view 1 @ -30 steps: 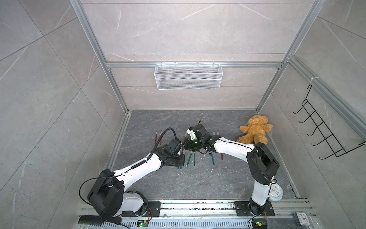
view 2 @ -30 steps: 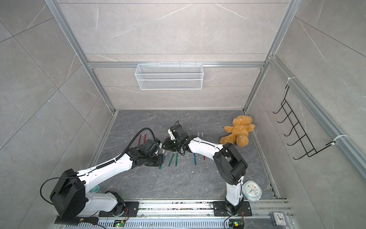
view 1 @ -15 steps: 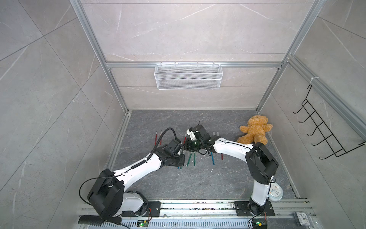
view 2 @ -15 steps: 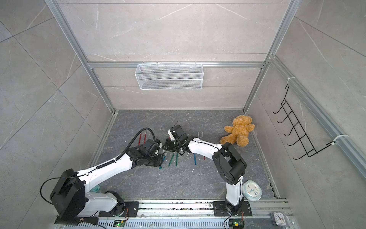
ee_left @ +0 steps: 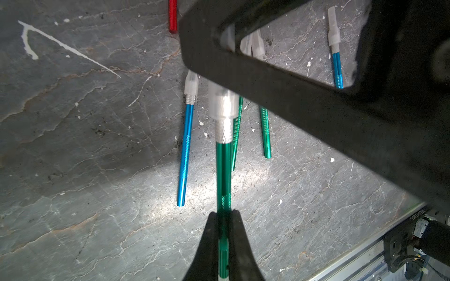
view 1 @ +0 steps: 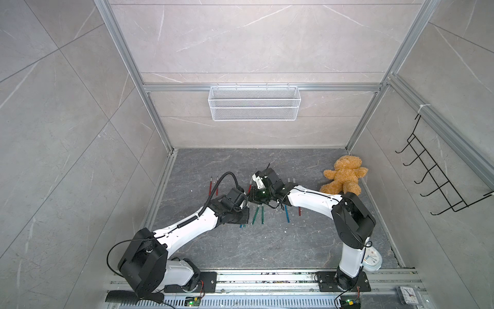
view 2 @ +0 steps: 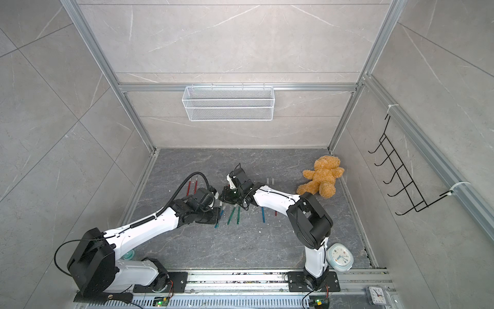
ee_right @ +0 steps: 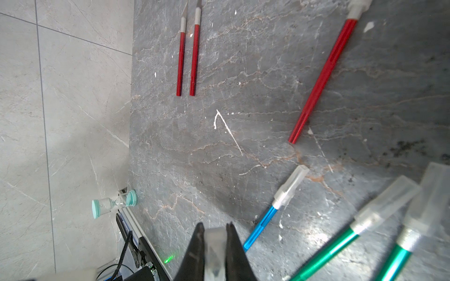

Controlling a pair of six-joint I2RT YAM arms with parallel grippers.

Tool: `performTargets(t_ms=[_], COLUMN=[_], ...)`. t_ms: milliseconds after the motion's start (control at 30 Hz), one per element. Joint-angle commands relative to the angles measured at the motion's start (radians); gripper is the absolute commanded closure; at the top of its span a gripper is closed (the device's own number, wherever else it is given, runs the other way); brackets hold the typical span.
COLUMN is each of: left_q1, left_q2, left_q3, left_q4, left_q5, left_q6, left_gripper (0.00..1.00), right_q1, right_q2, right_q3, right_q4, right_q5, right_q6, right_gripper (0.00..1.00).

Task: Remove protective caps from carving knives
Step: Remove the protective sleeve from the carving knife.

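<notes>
A flat black plastic comb [view 1: 125, 297] lies at the front rail, and a round pale-blue alarm clock [view 2: 340, 258] sits by the right arm's base. Further in, the left hand [ee_left: 222, 215] and right hand [ee_right: 214, 227] meet over the dark grey marbled stone table [view 1: 227, 248]. The left hand is clenched on the rear of a green-handled metal carving knife [ee_left: 224, 170], holding it lifted off the table. That knife's translucent plastic cap [ee_left: 222, 102] sits on the knurled grey collar, and its outer end runs in behind the right hand. The right wrist view shows the right hand pinched tight on the cap.

Below them two green capped knives [view 1: 256, 214] lie side by side. A blue capped knife [ee_left: 185, 150] lies just beside them, and another blue knife [view 1: 286, 214] lies toward the right arm. Beyond, near the left wall, two red knives [ee_right: 180, 56] lie parallel with bare grey blades. A third red knife [ee_right: 321, 80] wears its cap. Two loose caps [view 2: 268, 181] lie farther back, apart from the knives. A tan plush teddy bear [view 1: 343, 175] sits in the far right corner. A white wire basket [view 1: 254, 103] hangs on the back wall.
</notes>
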Motion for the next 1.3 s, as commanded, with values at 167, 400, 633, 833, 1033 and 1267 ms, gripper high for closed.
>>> performTargets(t_ms=[167, 400, 633, 833, 1033, 1267], left_q1=[-0.004, -0.007, -0.009, -0.020, -0.030, -0.036], left_q2=[-0.039, -0.051, -0.050, -0.051, -0.052, -0.054], left_q3=[-0.013, -0.019, -0.021, -0.024, -0.027, -0.025], left_q4=[0.007, 0.004, 0.004, 0.004, 0.004, 0.000], left_q5=[-0.003, -0.013, -0.024, -0.032, -0.037, -0.044], left_q6=[0.017, 0.018, 0.020, 0.024, 0.028, 0.035], left_gripper=[1.00, 1.00, 1.00, 1.00, 1.00, 1.00], right_q1=[-0.026, -0.038, -0.055, -0.069, -0.079, -0.091], right_q2=[0.009, 0.015, 0.018, 0.033, 0.052, 0.073], right_q3=[0.115, 0.162, 0.201, 0.249, 0.297, 0.358], right_q4=[-0.035, -0.067, -0.093, -0.116, -0.135, -0.170], right_q5=[0.036, 0.044, 0.060, 0.064, 0.068, 0.078], right_q6=[-0.008, -0.021, -0.033, -0.042, -0.048, -0.061], right_gripper=[1.00, 1.00, 1.00, 1.00, 1.00, 1.00])
